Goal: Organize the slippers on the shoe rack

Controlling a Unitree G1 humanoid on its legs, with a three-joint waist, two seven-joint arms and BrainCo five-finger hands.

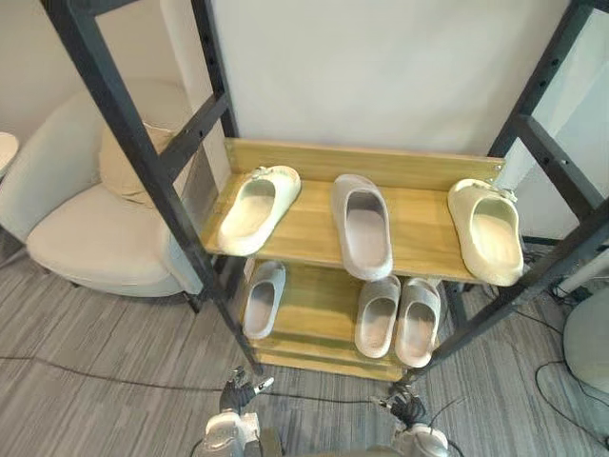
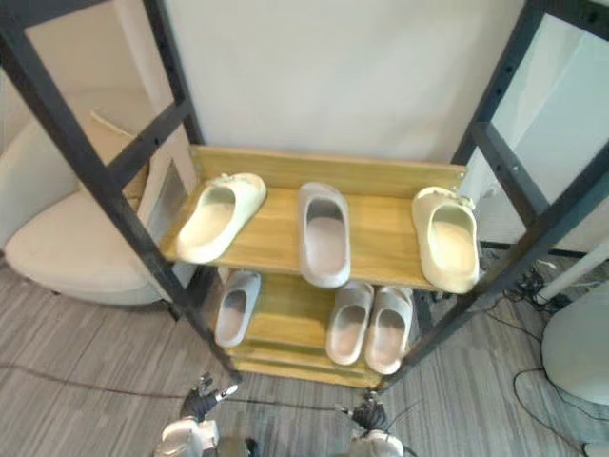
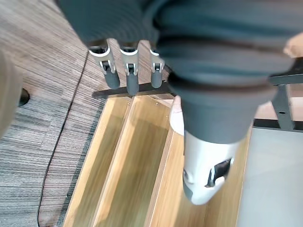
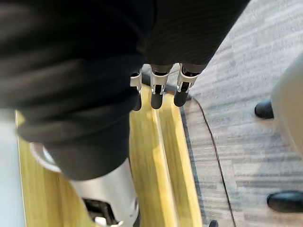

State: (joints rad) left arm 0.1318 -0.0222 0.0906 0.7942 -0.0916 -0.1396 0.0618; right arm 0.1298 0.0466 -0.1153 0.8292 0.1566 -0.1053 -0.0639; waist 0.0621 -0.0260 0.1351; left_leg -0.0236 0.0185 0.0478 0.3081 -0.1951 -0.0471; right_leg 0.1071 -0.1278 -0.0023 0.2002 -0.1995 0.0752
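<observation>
While the left hand point(image 1: 238, 392) and right hand point(image 1: 409, 409) hang loose-fingered and empty at 6 o'clock, the cream slippers point(image 1: 255, 208) split at 10 and 2 mean a reach that might clip a shoe rack point(image 1: 419, 219) post.

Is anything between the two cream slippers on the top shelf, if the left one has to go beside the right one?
Yes. A grey slipper lies in the middle of the top shelf, between the left cream slipper and the right cream slipper. Bare wood shows either side of it.
</observation>
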